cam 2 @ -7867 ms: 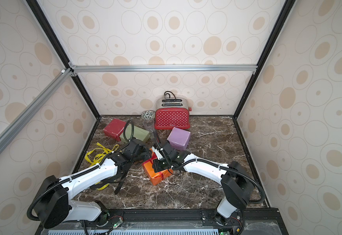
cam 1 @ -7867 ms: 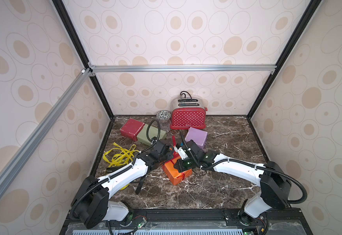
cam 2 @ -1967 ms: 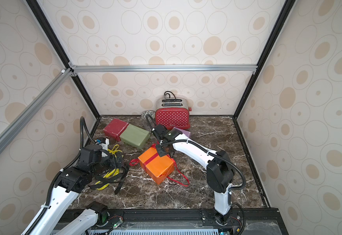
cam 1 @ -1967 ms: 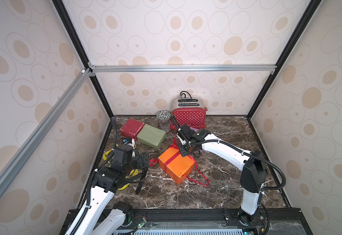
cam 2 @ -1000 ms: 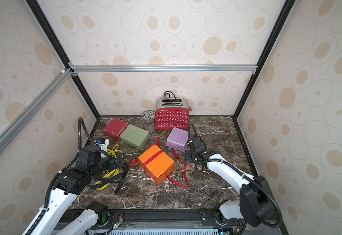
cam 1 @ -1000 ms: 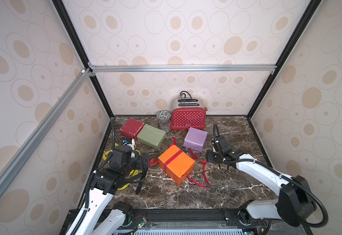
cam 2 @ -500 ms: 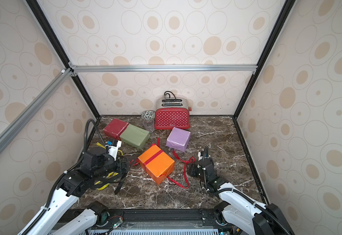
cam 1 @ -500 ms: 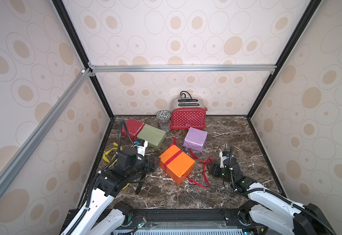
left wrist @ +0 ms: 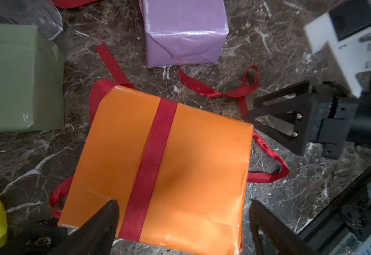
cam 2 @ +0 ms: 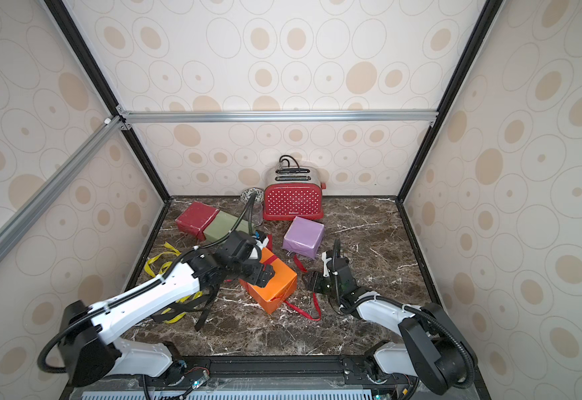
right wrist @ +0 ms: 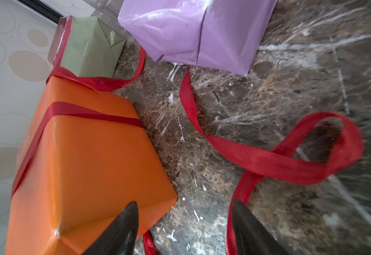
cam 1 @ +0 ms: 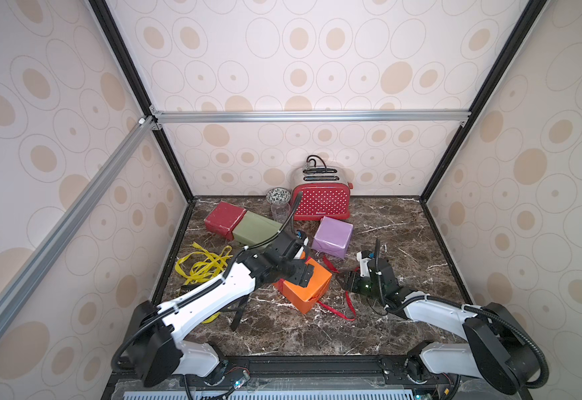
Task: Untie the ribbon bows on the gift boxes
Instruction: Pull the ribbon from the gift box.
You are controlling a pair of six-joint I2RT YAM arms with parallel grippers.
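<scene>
Left wrist view: orange box (left wrist: 191, 165) lies flat mid-worktop (left wrist: 25, 154), turned cornerwise, with the red ribbon (left wrist: 156, 154) banding its top and its ends loose. My left pincer (left wrist: 183, 203) hovers over it, arm stretched forward, jaws wide and empty. My right pincer (right wrist: 184, 202) sits low beside the box, jaws apart, gripping nothing. I can't read the toaster (cam 1: 320, 204) label.

1. Dark brown marble floor (cam 1: 317, 332), white-veined, lies under the jaws of the left gripper (left wrist: 182, 205) and right gripper (right wrist: 184, 205).
2. Cream walls (cam 1: 317, 52) printed with tan ovals rise beyond and beside those jaws.
3. Black corner posts (cam 1: 480, 104) and silver rails (cam 1: 310, 116) frame them, well above the jaws.
</scene>
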